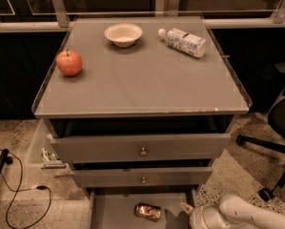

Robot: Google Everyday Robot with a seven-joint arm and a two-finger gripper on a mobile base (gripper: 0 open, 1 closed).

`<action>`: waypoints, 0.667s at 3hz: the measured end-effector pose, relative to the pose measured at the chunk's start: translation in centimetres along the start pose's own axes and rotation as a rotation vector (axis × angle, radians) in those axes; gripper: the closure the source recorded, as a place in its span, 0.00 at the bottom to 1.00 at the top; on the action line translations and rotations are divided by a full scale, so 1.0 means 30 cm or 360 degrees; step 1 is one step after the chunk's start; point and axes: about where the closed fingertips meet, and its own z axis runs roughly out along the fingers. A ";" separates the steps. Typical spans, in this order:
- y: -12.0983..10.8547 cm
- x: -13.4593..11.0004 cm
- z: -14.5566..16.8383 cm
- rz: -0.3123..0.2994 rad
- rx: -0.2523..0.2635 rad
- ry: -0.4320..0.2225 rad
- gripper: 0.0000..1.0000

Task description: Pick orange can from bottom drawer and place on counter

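Note:
The orange can (147,212) lies on its side on the grey floor of the open bottom drawer (114,210), at the lower edge of the view. My gripper (186,209) sits at the drawer's right side, just right of the can and apart from it; only a pale tip shows ahead of the white arm (237,214). The counter (142,80) is the flat grey cabinet top above.
On the counter stand a red apple (69,62) at the left, a white bowl (123,34) at the back and a clear plastic bottle (182,41) lying at the back right. Two knobbed drawers (142,151) protrude above the bottom one. An office chair base (270,147) stands right; cables (18,194) lie left.

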 end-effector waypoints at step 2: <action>-0.052 0.043 0.055 0.0046 0.0034 -0.0035 0.00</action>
